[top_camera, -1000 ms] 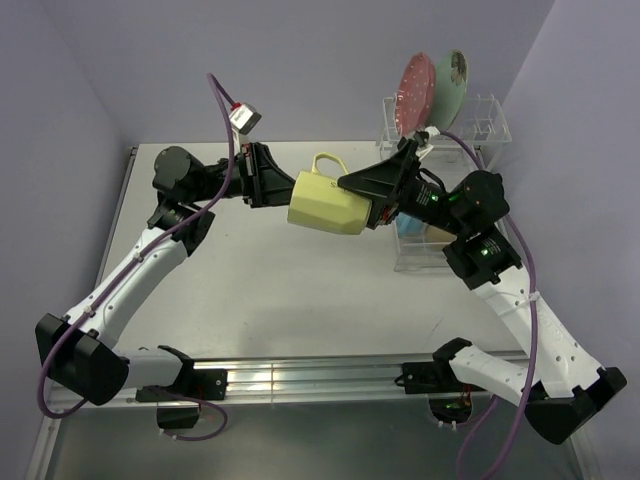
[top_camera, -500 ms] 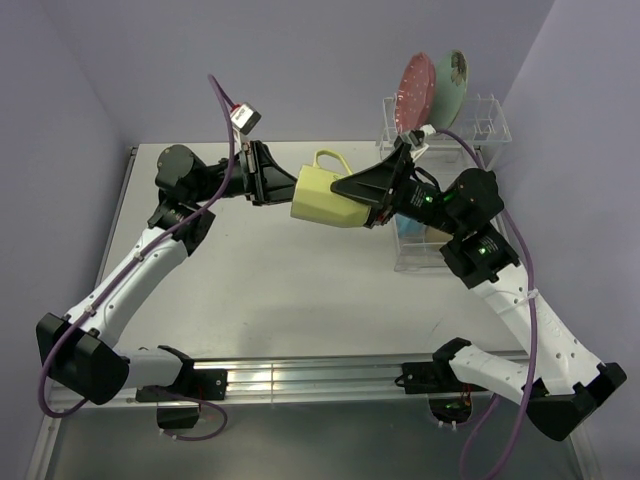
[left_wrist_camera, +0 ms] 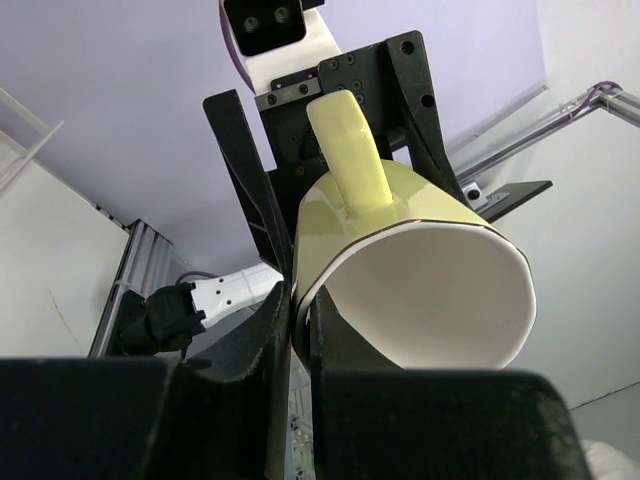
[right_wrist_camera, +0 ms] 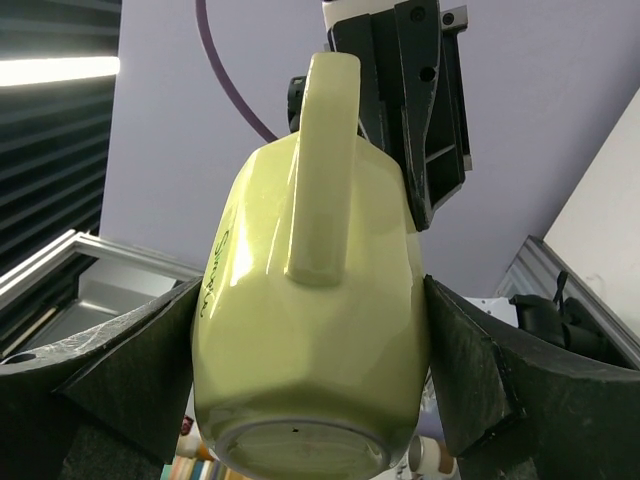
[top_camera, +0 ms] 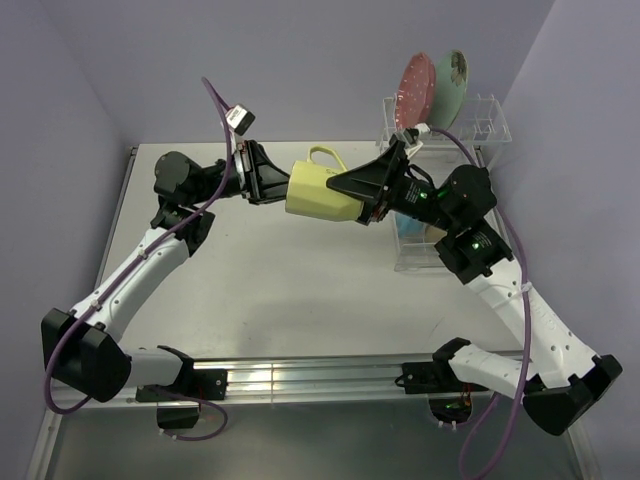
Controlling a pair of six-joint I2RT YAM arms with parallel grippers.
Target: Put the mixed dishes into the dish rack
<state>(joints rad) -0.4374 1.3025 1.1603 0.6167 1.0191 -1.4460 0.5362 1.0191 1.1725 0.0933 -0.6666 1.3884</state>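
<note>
Mug (top_camera: 318, 192) slightly up, leftward

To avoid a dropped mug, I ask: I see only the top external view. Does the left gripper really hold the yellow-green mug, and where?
Observer: Yes. The left gripper pinches the wall of the pale yellow-green mug at its rim, one finger inside, one outside.
Operator: And the right gripper?
Observer: The right gripper has one finger on each side of the mug near its base; they seem to touch, but I cannot tell whether they clamp.
Operator: Is something inside the mug?
Observer: Only that one finger; the inside is white and bare.
</note>
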